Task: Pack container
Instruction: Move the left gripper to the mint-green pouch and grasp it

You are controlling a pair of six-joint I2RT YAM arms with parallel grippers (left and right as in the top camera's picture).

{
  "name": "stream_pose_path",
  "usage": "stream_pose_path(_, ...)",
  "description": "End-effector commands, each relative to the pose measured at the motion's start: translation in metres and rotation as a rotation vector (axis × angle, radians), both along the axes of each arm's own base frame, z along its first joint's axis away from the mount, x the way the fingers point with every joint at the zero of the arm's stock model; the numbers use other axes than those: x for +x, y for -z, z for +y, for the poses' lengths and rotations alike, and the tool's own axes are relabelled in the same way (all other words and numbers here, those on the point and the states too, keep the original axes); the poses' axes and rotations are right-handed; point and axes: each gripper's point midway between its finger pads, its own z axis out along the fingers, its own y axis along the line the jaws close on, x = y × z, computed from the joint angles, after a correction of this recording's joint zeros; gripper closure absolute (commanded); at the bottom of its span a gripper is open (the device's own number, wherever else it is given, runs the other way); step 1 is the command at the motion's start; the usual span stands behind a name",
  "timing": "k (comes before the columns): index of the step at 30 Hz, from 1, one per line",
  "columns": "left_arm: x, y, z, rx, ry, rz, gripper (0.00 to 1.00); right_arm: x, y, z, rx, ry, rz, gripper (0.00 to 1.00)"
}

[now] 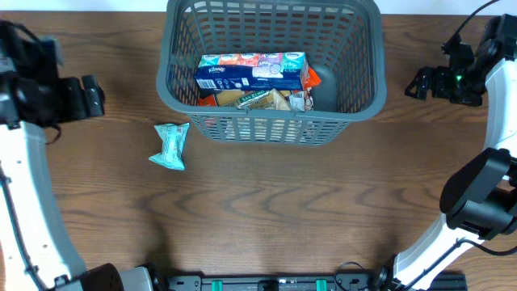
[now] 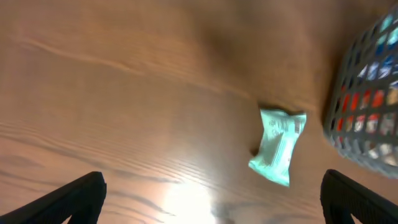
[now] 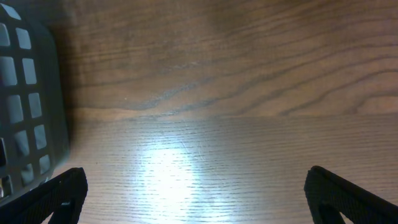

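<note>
The dark grey slatted container stands at the back middle of the table. It holds a blue tissue box and several snack packets. A teal packet lies on the table just left of the container's front corner. It shows in the left wrist view beside the container's corner. My left gripper is open and empty at the far left. My right gripper is open and empty, right of the container. The container's wall shows at left in the right wrist view.
The brown wooden table stretches in front of the container. The white arm links stand at the left edge and the right front.
</note>
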Motion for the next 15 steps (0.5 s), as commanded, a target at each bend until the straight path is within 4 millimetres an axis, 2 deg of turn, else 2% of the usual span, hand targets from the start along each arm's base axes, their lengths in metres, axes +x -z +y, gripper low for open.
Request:
stream_pose_path(1, 0.000, 0.045, -0.015, -0.115, 0.009, 0.062, 0.02, 0.002, 0.002, 0.005, 0.006, -0.019, 0.000, 0.01)
stream_pose_path(4, 0.002, 0.080, -0.024, -0.173, 0.026, 0.097, 0.01, 0.002, 0.002, 0.005, 0.007, -0.019, 0.000, 0.01)
stream_pose_path(7, 0.000, 0.105, -0.030, -0.190, 0.036, 0.149, 0.02, 0.002, 0.002, 0.005, 0.007, -0.019, 0.001, 0.01)
stream_pose_path(15, 0.006, 0.152, -0.056, -0.223, 0.105, 0.295, 0.01, 0.002, 0.002, 0.005, 0.007, -0.019, 0.001, 0.01)
